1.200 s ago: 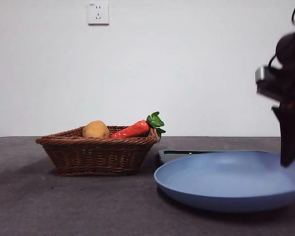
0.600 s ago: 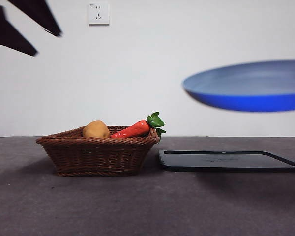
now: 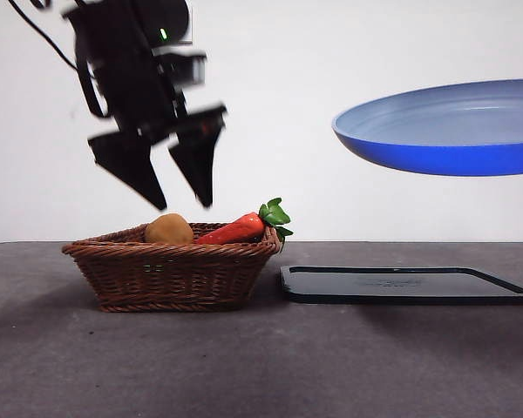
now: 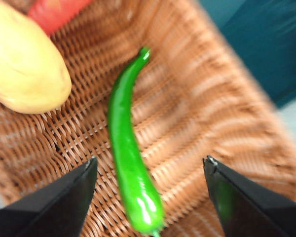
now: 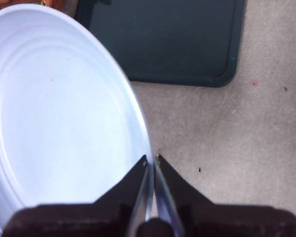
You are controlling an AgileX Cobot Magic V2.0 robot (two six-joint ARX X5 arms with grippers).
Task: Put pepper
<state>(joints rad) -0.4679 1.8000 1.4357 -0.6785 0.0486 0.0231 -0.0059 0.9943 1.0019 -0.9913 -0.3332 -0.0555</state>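
Note:
The green pepper (image 4: 128, 148) lies on the floor of the wicker basket (image 3: 170, 272), seen only in the left wrist view; the basket's wall hides it in the front view. My left gripper (image 3: 181, 205) hangs open just above the basket, its jaws either side of the pepper (image 4: 150, 165) and not touching it. My right gripper (image 5: 151, 160) is shut on the rim of a blue plate (image 3: 444, 131) and holds it in the air above the dark board (image 3: 401, 284).
A yellow-brown potato (image 3: 168, 229) and a red-orange vegetable with a leafy green top (image 3: 240, 228) lie in the basket beside the pepper. The dark board lies flat on the grey table to the right of the basket. A socket is on the wall.
My left arm has come down from the top left corner to just above the basket. The plate, lifted off the table a second ago, has risen slightly more.

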